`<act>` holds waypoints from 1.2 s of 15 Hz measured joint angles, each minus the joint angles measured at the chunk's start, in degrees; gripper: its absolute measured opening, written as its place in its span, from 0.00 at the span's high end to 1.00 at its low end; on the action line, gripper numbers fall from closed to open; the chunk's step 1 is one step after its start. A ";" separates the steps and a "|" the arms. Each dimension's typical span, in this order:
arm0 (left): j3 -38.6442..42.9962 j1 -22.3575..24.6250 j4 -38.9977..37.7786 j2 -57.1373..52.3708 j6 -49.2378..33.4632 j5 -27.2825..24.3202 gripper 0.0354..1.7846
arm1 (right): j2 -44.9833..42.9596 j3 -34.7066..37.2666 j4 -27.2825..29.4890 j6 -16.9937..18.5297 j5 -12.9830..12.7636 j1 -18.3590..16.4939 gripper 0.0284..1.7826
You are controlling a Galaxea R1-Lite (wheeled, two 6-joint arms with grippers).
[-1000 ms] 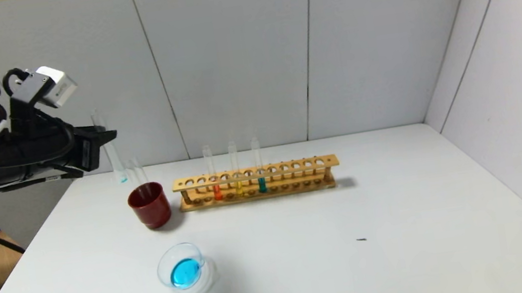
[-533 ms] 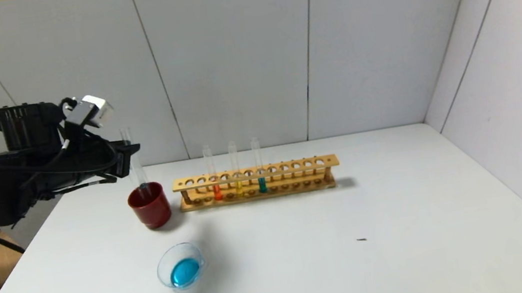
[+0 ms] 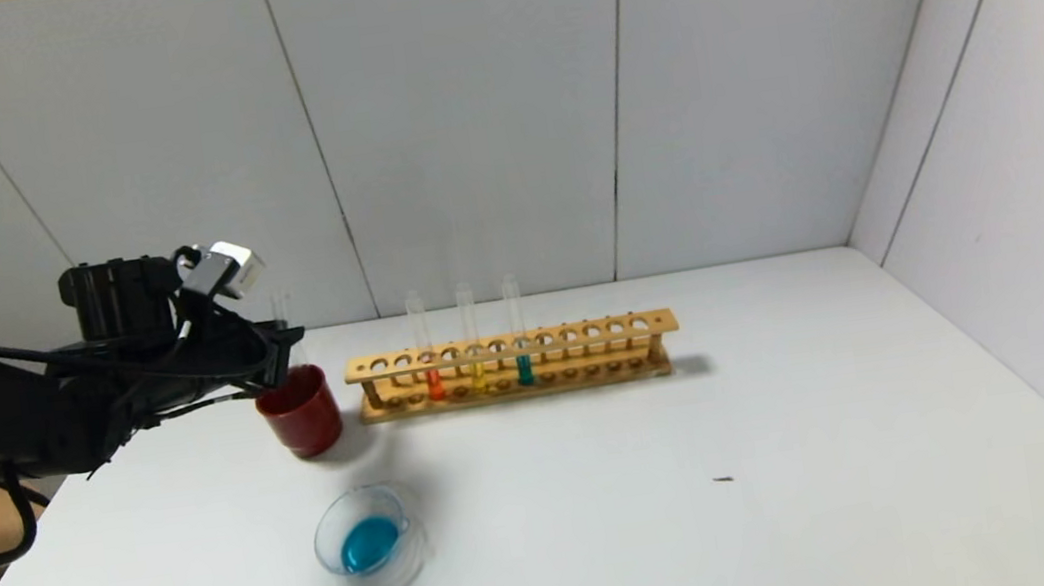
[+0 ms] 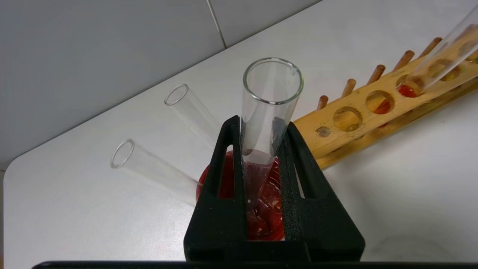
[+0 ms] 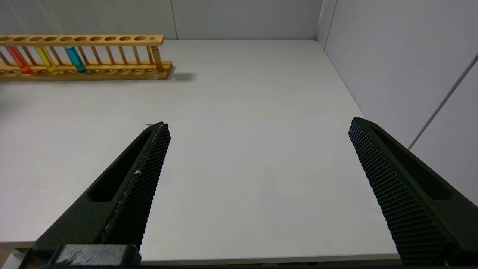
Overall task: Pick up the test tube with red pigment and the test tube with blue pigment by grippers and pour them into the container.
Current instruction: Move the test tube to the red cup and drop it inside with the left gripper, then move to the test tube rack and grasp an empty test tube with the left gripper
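Left gripper (image 3: pixel 285 349) right over the red cup (image 3: pixel 300 412) at the back-left of the worktop (image 3: pixel 712 510), jaws clenched on the test tube with blue pigment (image 4: pixel 269 112). Tube close to upright, open mouth up, lower end down inside the cup; in the left wrist view, clear glass pinched between the two black fingers (image 4: pixel 224 168), red of the cup showing through below. No blue visible in that tube from here. Two more clear empty tubes (image 4: pixel 157 170) leaning out of the same cup, mouths pointing away from the rack.

Container (image 3: pixel 368 540) nearer the front of the worktop, well apart from the cup, a pool of cyan liquid sitting in its bottom. Standing alone, nothing touching it.

Wooden rack (image 3: pixel 511 365) just beside the cup, running along the back of the worktop. Test tube with red pigment (image 3: pixel 427 351) upright in the rack, orange-red liquid at its foot. Next along, a tube with yellow liquid (image 3: pixel 471 340), then a tube with teal liquid (image 3: pixel 517 332), all three standing in every other hole toward the rack's left end. Remaining holes to the right unfilled.

Right gripper (image 5: pixel 257 186) out of the head view; in its own wrist view, over the near right part of the worktop, jaws released and spread wide, nothing between them, rack far off.
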 joint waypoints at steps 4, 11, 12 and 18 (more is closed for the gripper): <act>1.35 0.02 -0.83 1.68 0.20 0.07 0.84 | 0.00 0.00 0.00 0.02 0.00 0.00 0.02; 2.50 0.51 -5.24 2.10 0.46 0.17 0.38 | 0.00 0.00 0.00 0.02 0.00 0.00 0.02; 2.69 0.52 -5.34 1.94 0.55 0.16 0.29 | 0.00 0.00 -0.02 0.02 0.00 0.00 0.02; 3.04 -0.15 -5.27 -1.97 0.90 0.13 0.02 | 0.00 0.00 0.00 0.02 -0.02 0.00 0.02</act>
